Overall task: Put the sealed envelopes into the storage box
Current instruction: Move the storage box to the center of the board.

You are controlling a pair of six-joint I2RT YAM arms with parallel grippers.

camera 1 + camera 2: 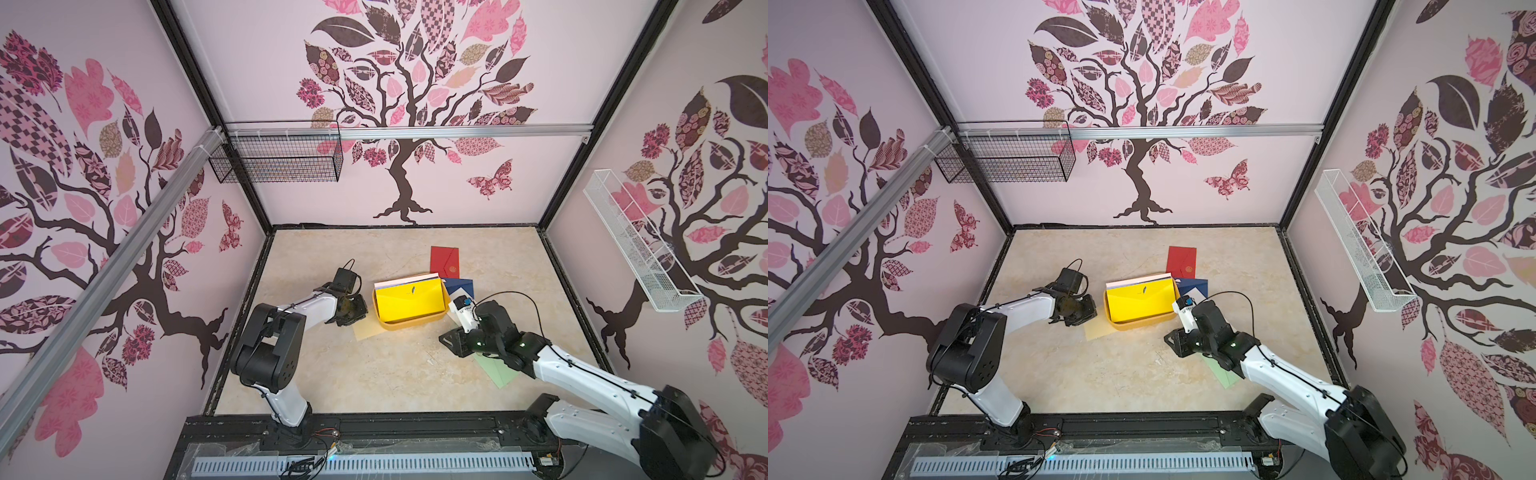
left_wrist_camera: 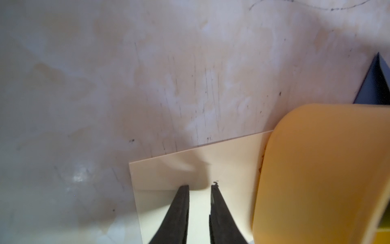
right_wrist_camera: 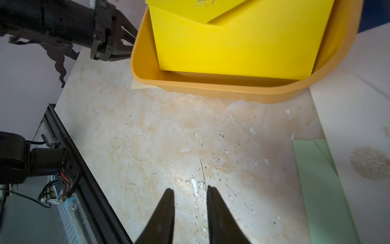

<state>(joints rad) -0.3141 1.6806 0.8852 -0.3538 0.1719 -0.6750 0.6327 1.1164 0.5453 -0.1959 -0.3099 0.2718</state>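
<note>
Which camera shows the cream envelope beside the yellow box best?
The left wrist view: the cream envelope appears large, one end hidden by the storage box. Both top views show a sliver; the right wrist, just a corner.

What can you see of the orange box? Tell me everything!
The storage box is a shallow yellow-orange tub, smooth like plastic, with rounded corners and low walls. It stands upright on the table, near its middle. A yellow envelope leans inside, atop paler envelopes. One corner rests on a cream envelope; a navy envelope lies just to the right of the box.
</note>
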